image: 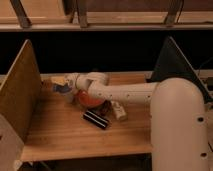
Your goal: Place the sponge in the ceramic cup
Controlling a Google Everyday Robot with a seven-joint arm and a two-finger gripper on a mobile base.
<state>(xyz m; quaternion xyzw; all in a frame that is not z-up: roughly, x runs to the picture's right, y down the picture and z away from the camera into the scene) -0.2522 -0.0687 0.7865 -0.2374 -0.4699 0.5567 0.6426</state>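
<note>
My gripper [59, 84] is at the left of the wooden table, at the end of the white arm reaching in from the right. It is open above the sponge [62, 89], a small blue-grey pad showing just under the fingers. Directly below and slightly right sits the ceramic cup [68, 96], small and pale grey, pressed against the left side of the orange bowl. The sponge is at the cup's rim; whether it touches the cup I cannot tell.
An orange-red bowl [90, 99] sits under the arm's forearm. A black striped block [96, 120] lies in front of it, and a small white object [119, 111] to its right. A wooden side wall [20, 92] stands at the left, and a dark panel [175, 67] at the right.
</note>
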